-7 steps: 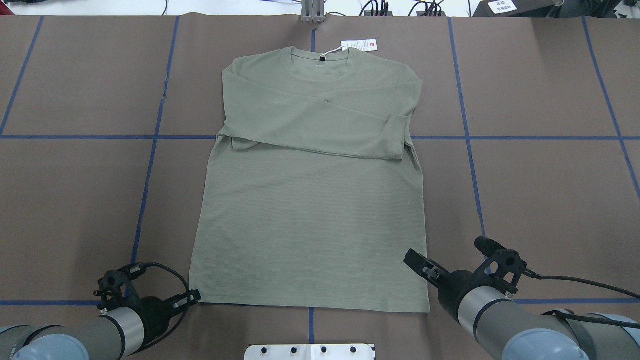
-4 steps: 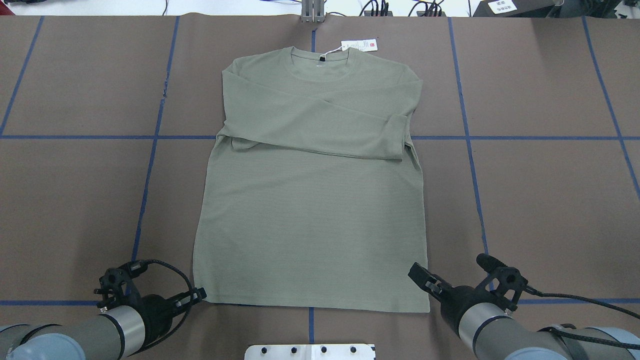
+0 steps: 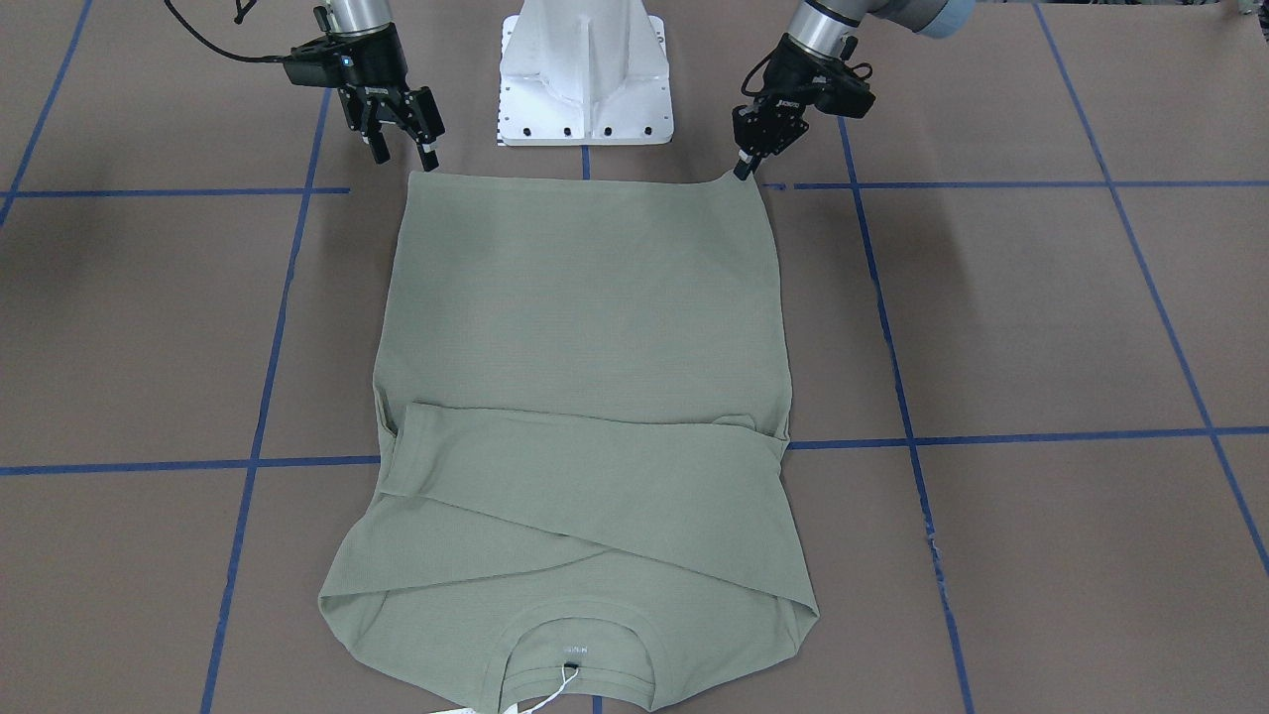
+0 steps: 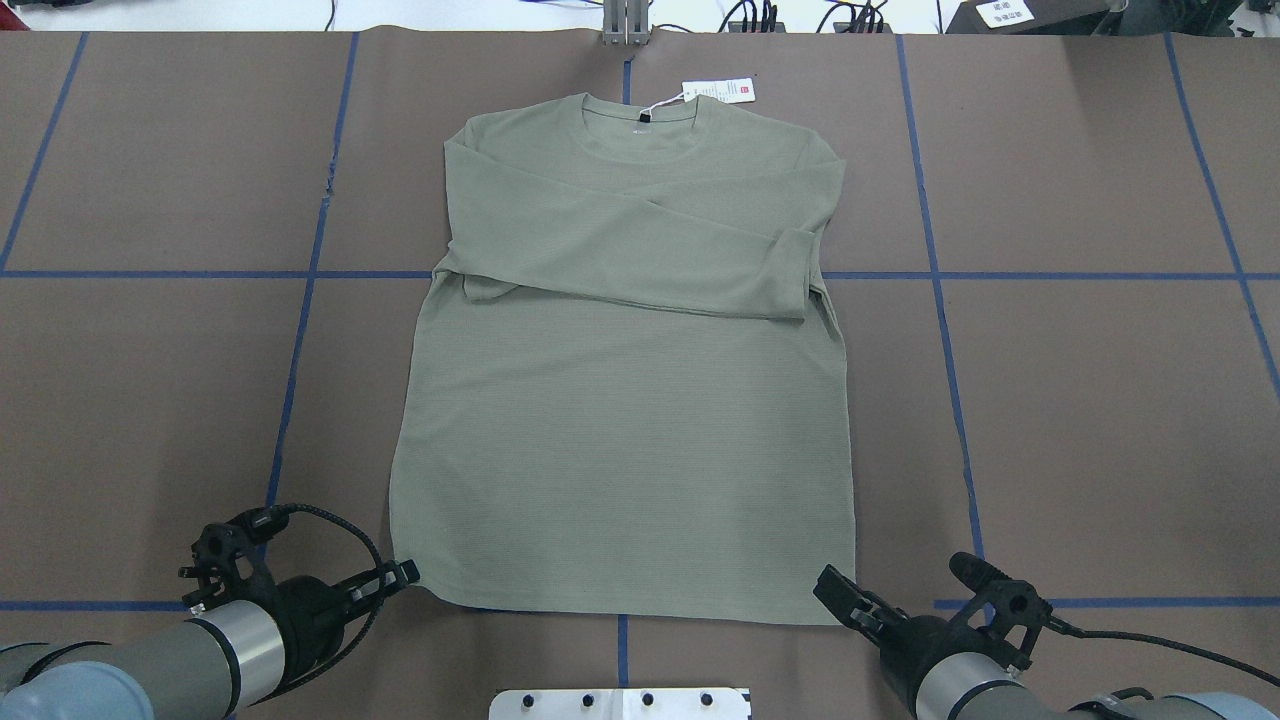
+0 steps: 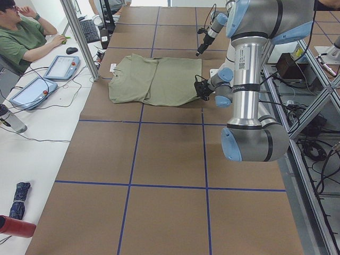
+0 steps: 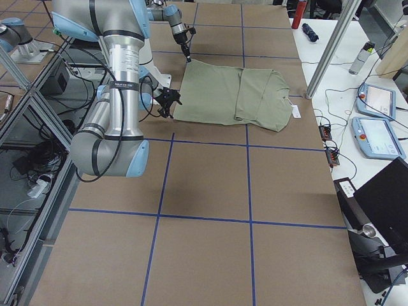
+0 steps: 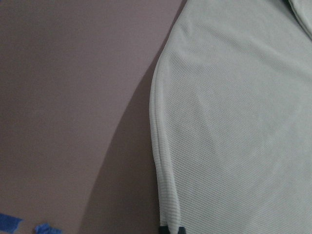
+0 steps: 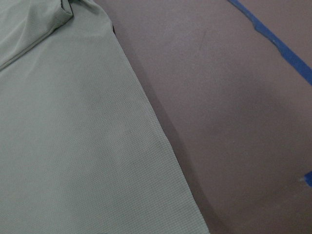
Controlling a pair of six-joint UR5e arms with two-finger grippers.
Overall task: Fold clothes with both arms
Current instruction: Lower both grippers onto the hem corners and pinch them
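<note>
A sage-green fine-knit long-sleeved shirt (image 4: pixel 620 450) lies flat in the middle of the brown paper bench (image 4: pixel 150 400), sleeves crossed, hem toward the robot's edge. The black two-finger left gripper (image 3: pixel 741 171) pinches one hem corner; the right gripper (image 3: pixel 403 156) gapes wide, empty.

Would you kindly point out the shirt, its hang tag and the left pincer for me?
shirt (image 4: pixel 620 450): overhead exterior view, middle of the body panel.
hang tag (image 4: pixel 718 91): overhead exterior view, centre of the white card.
left pincer (image 3: pixel 741 171): exterior front-facing view, between its fingertips at the hem corner.

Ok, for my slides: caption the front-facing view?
Sage-green shirt laid flat: left gripper pinches one hem corner; right gripper, jaws open, beside the other.
</note>
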